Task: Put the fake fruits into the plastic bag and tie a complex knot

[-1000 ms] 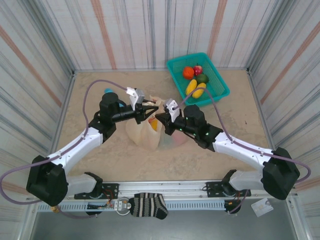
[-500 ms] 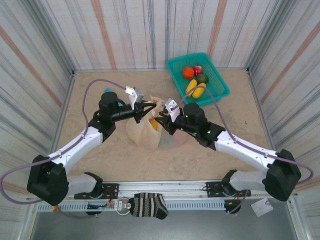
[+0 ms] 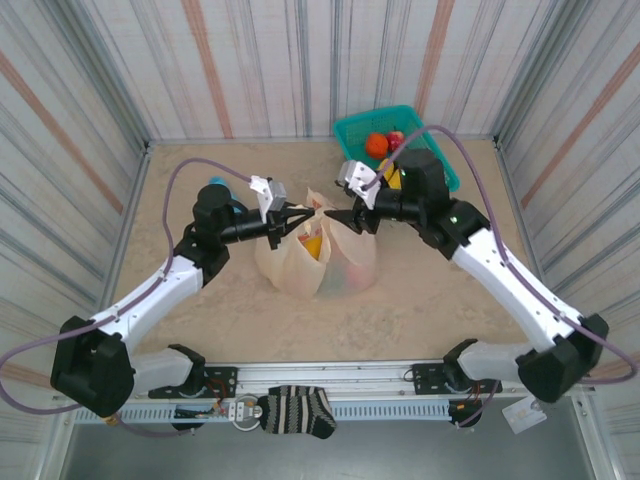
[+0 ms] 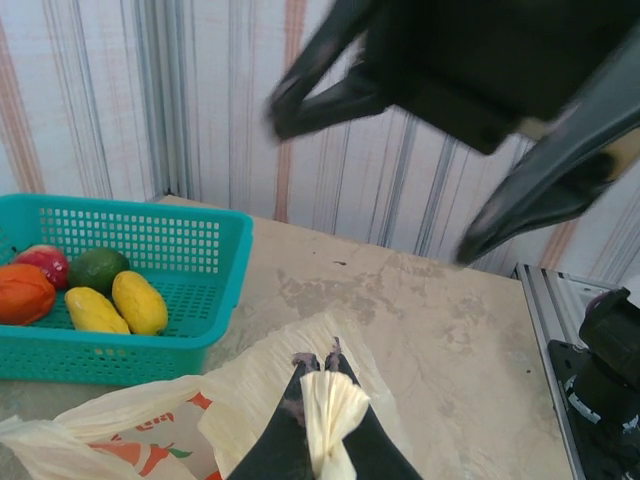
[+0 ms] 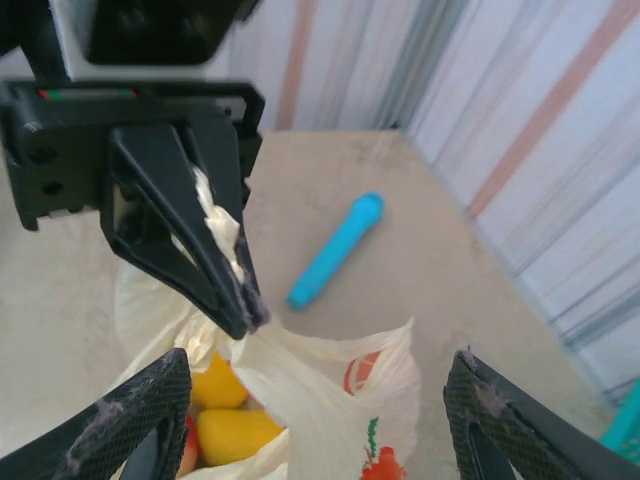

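One bag handle [image 4: 332, 415] sat pinched in your left gripper [image 3: 298, 217]; your right gripper [image 3: 345, 217] gaped empty. Thin plastic could slip, spilling fruit [image 5: 222, 432].

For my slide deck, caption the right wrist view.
Left tool pinches the plastic bag by its handle, yellow fake fruits inside; right tool open.

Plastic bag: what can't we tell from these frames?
- Fruit count inside plastic bag: top external, cream film hides most; right wrist shows yellow fruits at the mouth.
- Knot progress: left wrist, left end effector covers the pinched handle.
- Teal basket: top external, right arm overlaps it; left wrist, cut by left edge.
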You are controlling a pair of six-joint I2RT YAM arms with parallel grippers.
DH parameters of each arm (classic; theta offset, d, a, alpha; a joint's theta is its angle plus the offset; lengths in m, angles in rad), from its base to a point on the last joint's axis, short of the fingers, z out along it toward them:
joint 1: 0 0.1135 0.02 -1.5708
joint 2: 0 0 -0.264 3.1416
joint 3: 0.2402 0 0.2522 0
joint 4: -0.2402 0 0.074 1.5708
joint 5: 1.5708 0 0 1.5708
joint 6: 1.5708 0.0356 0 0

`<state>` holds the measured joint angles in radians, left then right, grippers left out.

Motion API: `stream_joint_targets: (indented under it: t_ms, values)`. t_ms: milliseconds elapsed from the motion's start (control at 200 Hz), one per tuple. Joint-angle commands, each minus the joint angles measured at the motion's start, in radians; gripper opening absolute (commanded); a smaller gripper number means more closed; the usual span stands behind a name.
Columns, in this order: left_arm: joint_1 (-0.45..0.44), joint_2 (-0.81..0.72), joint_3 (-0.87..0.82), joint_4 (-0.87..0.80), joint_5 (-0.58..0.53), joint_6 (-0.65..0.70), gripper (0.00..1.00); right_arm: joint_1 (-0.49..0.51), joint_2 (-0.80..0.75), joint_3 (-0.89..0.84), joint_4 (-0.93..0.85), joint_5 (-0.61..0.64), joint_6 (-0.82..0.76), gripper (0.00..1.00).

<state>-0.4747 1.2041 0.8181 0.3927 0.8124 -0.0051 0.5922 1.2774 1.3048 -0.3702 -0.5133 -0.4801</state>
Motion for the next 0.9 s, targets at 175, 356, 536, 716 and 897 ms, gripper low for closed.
stream_joint_targets:
  t_ms: [175, 356, 536, 716, 897]
  values:
    - [-0.016, -0.055, -0.019, -0.004, 0.042, 0.087, 0.00, -0.005, 0.192, 0.164, -0.285, -0.279, -0.089, 0.65]
    - [-0.016, -0.053, -0.016, -0.004, 0.045, 0.094, 0.00, -0.013, 0.239, 0.183, -0.298, -0.347, -0.054, 0.55]
    - [-0.016, -0.050, -0.012, 0.000, 0.060, 0.093, 0.00, -0.014, 0.277, 0.201, -0.295, -0.384, -0.018, 0.34]
    - [-0.018, -0.055, -0.013, -0.002, 0.062, 0.097, 0.00, -0.003, 0.316, 0.220, -0.323, -0.408, 0.000, 0.31]
    - [-0.019, -0.053, -0.014, 0.000, 0.069, 0.098, 0.00, -0.003, 0.329, 0.221, -0.322, -0.391, 0.001, 0.29]
